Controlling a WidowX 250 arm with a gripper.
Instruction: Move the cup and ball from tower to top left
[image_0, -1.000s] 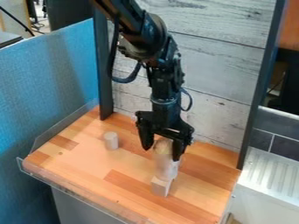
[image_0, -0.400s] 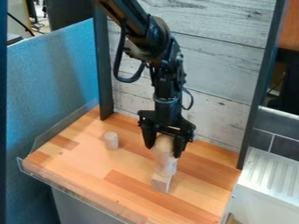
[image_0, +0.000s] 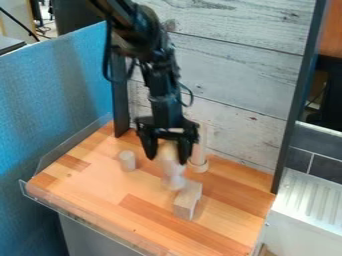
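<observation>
Ball (image_0: 168, 151) and cup (image_0: 173, 175) at the gripper (image_0: 166, 158) are super smeary, can't tell where one ends and the other starts. Pale upright piece (image_0: 202, 146) behind it is partly hidden, and the arm (image_0: 143, 37) above gets chopped off by the top edge.

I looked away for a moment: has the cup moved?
Yes. The cup has gone left in the view, closer to the small cylinder, which stands where it was.
</observation>
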